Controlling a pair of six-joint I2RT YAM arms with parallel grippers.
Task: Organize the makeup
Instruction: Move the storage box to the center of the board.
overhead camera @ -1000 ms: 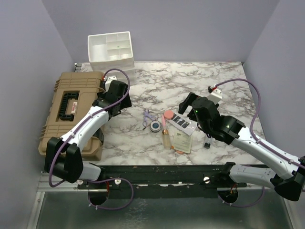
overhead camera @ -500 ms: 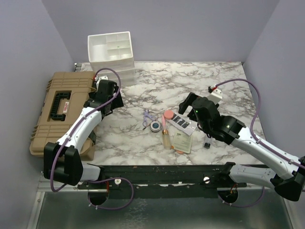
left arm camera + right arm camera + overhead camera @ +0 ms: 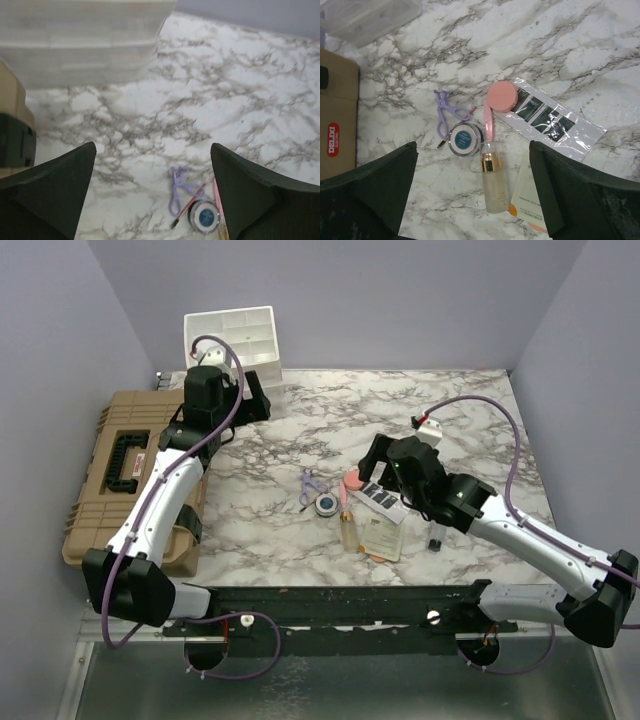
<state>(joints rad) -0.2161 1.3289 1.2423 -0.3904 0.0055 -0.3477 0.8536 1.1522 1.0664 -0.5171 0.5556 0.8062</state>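
Note:
The makeup lies in a cluster mid-table: round blue compact, pink round puff, amber bottle, black strip palette, cream sachet and, apart to the right, a tiny dark vial. My right gripper hovers open and empty above the cluster. Its view shows the compact, puff, bottle, palette and sachet below the gripper. My left gripper is open and empty beside the white organizer; its view shows the compact far below the gripper.
A white compartmented organizer stands at the back left, also in the left wrist view. A big tan hard case lies along the left edge. A purple eyelash curler and a thin brush lie by the compact.
My left arm has swung from over the tan case back toward the organizer; the case has shifted left. My right gripper has moved a little left over the makeup.

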